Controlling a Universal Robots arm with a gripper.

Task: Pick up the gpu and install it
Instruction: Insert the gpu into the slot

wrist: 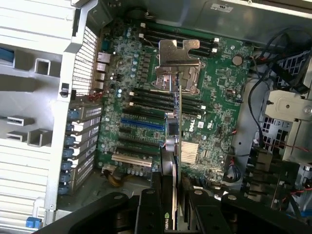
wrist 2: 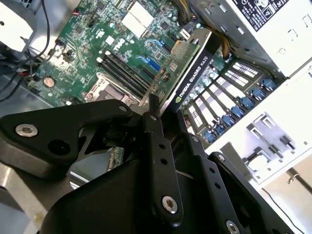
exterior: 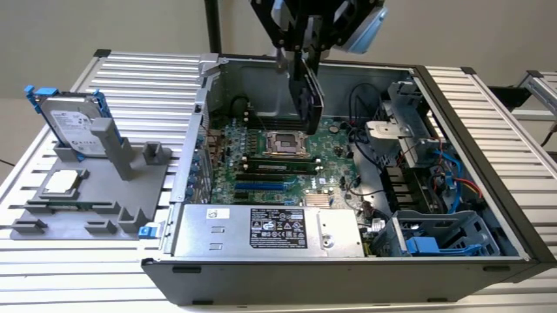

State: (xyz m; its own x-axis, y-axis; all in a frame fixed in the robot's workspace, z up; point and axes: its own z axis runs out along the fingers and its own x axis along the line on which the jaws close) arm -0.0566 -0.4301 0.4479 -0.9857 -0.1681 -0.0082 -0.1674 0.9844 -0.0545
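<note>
**Gpu held above the open case**

The gripper (exterior: pixel 299 68) hung over the open black metal computer case (exterior: pixel 348 283). Its black fingers (wrist 2: pixel 161 161) were clamped on the gpu (exterior: pixel 311 98), a flat card of green circuit board and black shroud. The card was held on edge above the green motherboard (exterior: pixel 287 163), seemingly clear of it. The pick-up looked done. Installing called for lining the card's edge up with an expansion slot. The case sat on a ribbed aluminium worktop (exterior: pixel 122 72) before a plain pale wall (exterior: pixel 104 26).
</note>
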